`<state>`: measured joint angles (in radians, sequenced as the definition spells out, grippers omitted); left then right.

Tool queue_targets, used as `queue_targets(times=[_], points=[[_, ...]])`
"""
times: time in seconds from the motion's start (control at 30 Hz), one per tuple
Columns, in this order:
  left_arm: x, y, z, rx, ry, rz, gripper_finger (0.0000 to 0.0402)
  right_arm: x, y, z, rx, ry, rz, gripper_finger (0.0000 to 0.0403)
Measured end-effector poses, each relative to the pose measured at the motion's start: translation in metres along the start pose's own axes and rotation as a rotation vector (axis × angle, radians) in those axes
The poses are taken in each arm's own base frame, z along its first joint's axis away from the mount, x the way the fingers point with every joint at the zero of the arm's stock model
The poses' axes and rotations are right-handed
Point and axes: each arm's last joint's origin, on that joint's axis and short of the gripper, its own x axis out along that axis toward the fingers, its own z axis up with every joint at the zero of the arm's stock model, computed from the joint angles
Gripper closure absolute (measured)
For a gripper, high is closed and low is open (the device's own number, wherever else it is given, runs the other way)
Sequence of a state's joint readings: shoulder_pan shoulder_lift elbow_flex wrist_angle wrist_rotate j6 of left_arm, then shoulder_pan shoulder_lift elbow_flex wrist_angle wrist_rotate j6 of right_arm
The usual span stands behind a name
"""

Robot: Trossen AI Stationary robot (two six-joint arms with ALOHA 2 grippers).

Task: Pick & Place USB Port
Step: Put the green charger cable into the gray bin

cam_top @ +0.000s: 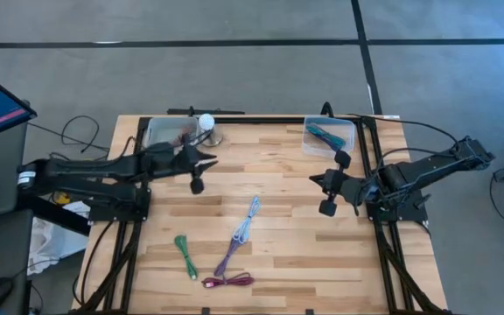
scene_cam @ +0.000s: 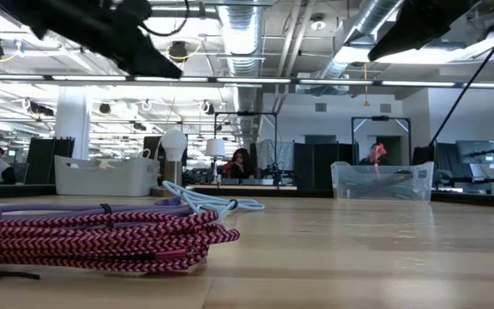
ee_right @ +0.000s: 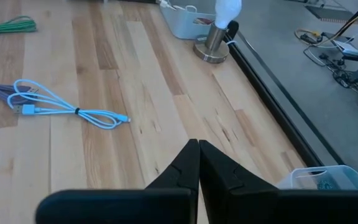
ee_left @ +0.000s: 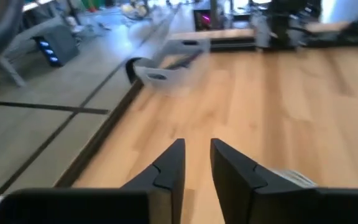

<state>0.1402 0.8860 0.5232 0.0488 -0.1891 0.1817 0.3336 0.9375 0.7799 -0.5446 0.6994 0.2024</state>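
Observation:
Several coiled USB cables lie flat on the wooden table [cam_top: 287, 254]: a light blue one [cam_top: 250, 217] in the middle, a purple one [cam_top: 230, 254], a green one [cam_top: 185, 254] and a magenta one [cam_top: 231, 281] by the near edge. My left gripper [cam_top: 203, 166] hovers near the far left, open by a narrow gap [ee_left: 196, 149], nothing between its fingers. My right gripper [cam_top: 320, 185] hovers at the right, shut [ee_right: 199, 146] and holding nothing. Neither touches a cable.
A clear bin [cam_top: 329, 136] holding cables stands at the far right corner. A grey bin [cam_top: 166, 131] stands at the far left, with a lamp-like white bulb on a metal base [cam_top: 206, 129] next to it. Bare wood lies between the two grippers.

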Motion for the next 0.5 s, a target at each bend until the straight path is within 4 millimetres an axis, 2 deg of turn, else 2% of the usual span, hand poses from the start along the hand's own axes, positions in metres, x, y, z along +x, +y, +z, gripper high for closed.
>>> queue_targets(times=[0.1,0.2,0.33,0.5], points=[[-0.016,-0.010,-0.003,-0.016,0.051,-0.071,0.0313,0.000,0.000,0.000,0.000,0.000,-0.001,0.0403],[-0.028,-0.020,-0.012,-0.106,0.152,-0.133,0.0306,0.000,0.000,0.000,0.001,0.001,-0.003,0.0403],[-0.036,-0.035,-0.021,-0.219,0.267,-0.212,0.0305,0.000,0.000,0.000,0.001,0.000,-0.004,0.0403],[-0.043,-0.052,-0.018,-0.334,0.301,-0.379,0.0314,0.000,0.000,0.000,0.001,0.000,-0.005,0.0403]])
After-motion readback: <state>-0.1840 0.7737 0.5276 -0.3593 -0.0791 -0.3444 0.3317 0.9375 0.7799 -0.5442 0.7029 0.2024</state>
